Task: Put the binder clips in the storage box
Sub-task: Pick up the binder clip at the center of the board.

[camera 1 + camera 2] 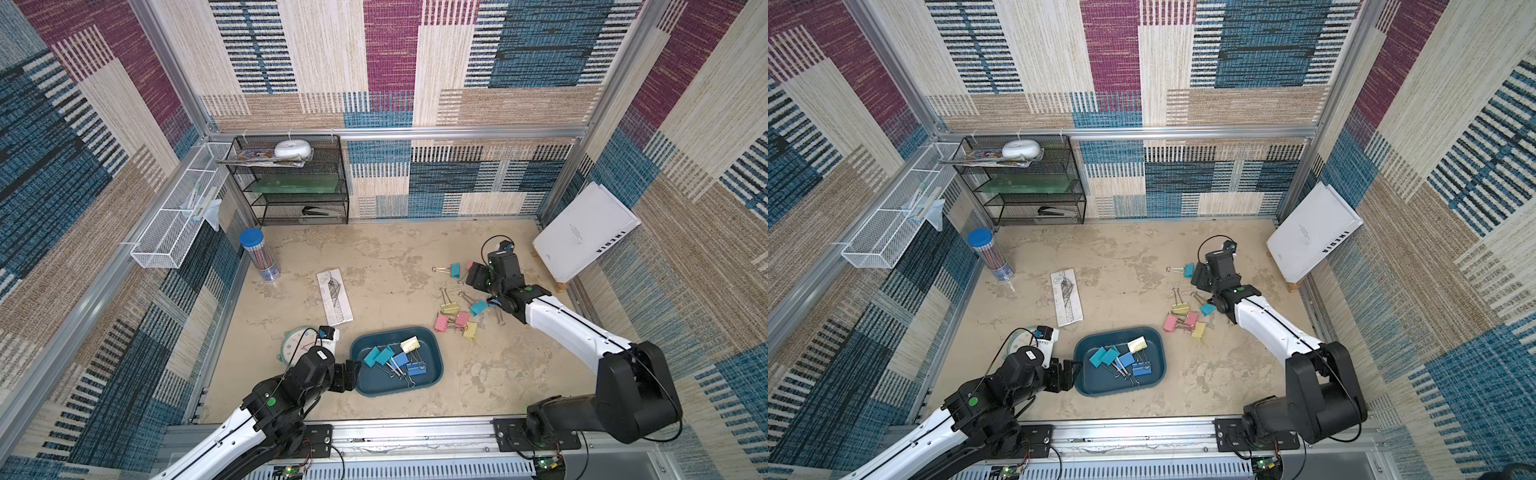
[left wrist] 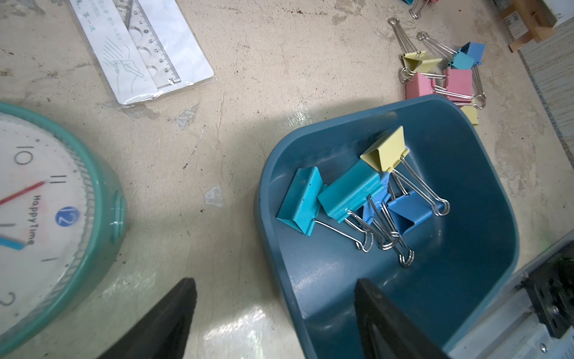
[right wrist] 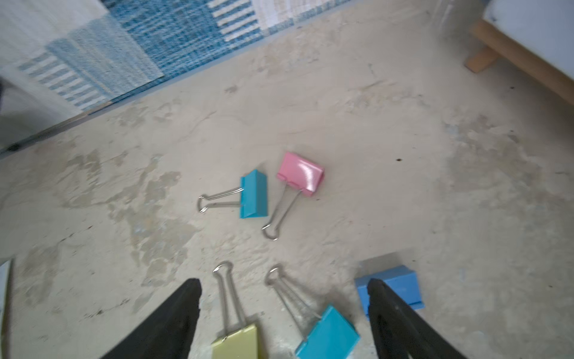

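Now, your left gripper (image 2: 275, 281) stands wide open and empty at the box (image 1: 386, 384) rim, with several clips (image 1: 394, 358) lying inside. Your right gripper (image 3: 283, 281) is wide open too, holding nothing, above the loose clips (image 1: 456, 320) scattered on the table (image 1: 374, 257), a little apart from the box.

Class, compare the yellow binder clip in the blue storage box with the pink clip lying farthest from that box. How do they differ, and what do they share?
The yellow clip is pale yellow, the pink clip pink. The yellow clip sits in the storage box; the pink clip lies on the table. The yellow clip crowds against teal and blue clips; the pink clip has one teal neighbour. Both have wire loop handles.
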`<state>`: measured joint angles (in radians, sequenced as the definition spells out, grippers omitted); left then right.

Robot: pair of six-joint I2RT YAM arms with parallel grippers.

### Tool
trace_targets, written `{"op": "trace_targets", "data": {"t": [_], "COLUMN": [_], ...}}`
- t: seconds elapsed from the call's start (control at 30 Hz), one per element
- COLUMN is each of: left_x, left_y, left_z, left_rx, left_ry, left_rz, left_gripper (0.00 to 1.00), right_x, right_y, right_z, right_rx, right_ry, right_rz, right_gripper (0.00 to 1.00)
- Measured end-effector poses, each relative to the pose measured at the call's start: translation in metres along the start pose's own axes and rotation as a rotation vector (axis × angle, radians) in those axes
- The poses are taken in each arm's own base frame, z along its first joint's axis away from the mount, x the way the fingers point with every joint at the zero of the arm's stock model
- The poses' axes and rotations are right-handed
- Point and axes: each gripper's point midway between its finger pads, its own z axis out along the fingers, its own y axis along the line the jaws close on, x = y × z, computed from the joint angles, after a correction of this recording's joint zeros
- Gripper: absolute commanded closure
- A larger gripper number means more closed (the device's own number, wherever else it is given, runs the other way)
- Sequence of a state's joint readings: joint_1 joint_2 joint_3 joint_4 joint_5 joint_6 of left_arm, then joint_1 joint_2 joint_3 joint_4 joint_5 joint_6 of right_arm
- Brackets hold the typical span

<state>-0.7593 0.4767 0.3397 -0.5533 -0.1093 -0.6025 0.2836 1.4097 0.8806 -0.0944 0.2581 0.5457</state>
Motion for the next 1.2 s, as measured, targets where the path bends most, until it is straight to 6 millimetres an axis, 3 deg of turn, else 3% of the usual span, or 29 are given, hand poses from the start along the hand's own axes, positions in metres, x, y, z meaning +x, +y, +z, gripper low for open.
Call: {"op": "trace_targets", "data": {"t": [0.13, 0.3, 0.43, 0.6, 0.7, 1.2], "left_x": [0.001, 0.001, 0.001, 0.001, 0.001, 0.001], "left_y": [0.001, 0.001, 0.001, 0.001, 0.001, 0.001], "left_z": [0.001, 0.001, 0.001, 0.001, 0.001, 0.001], "left_rx": [-0.005, -0.007, -0.008, -0.008, -0.008, -0.005], "left_ry": [0.007, 0.008, 0.008, 0.007, 0.007, 0.007], "left_rz": [0.001, 0.001, 0.001, 0.001, 0.001, 0.000], "left_gripper": [0.16, 0.16, 0.16, 0.16, 0.16, 0.16], "right_x": [-0.007, 0.002, 0.028, 0.068, 0.079, 0.076], "right_y": [-0.024, -0.041, -0.052, -0.082, -0.094, -0.091], "right_z": [0.028, 0.032, 0.033, 0.033, 0.034, 0.047], "right_rx": [0.009, 0.023, 0.034, 0.123, 0.159, 0.132], "right_ry": [0.072, 0.125, 0.185, 0.273, 0.296, 0.270], "right_rz": [0.070, 0.045, -0.025, -0.086, -0.105, -0.151], "right_gripper": [0.12, 0.12, 0.11, 0.13, 0.13, 0.14]}}
